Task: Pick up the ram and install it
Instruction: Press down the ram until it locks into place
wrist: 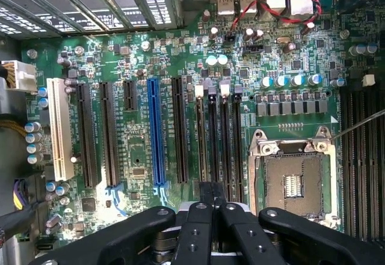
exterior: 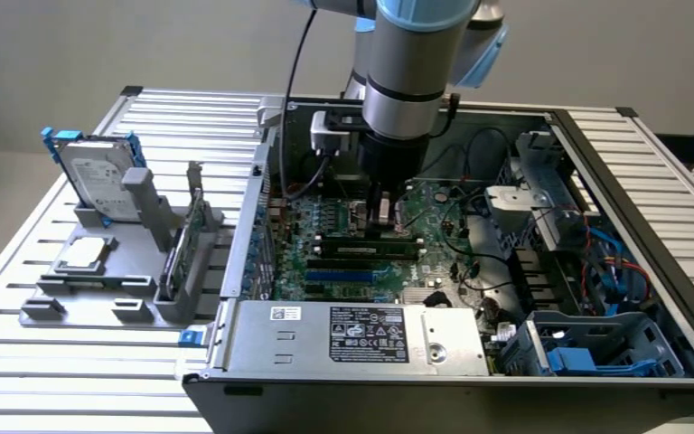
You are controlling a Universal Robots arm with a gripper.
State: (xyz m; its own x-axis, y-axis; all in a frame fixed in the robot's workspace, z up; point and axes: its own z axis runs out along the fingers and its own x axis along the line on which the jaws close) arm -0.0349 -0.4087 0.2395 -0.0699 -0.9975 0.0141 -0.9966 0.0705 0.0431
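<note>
Black gripper (wrist: 210, 208) jaws closed, tips directly above black memory slots (wrist: 219, 139) mid green motherboard (wrist: 138, 67). Narrow green ram stick (exterior: 371, 244) just under the tips, long axis along slots, parallel to blue slot (wrist: 155, 133). Pinched or seated: not pinched.

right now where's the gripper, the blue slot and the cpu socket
gripper (wrist: 212, 208): wrist view, between the shut black fingertips
blue slot (wrist: 155, 133): wrist view, middle of its length
cpu socket (wrist: 293, 184): wrist view, centre of the contact field
</note>
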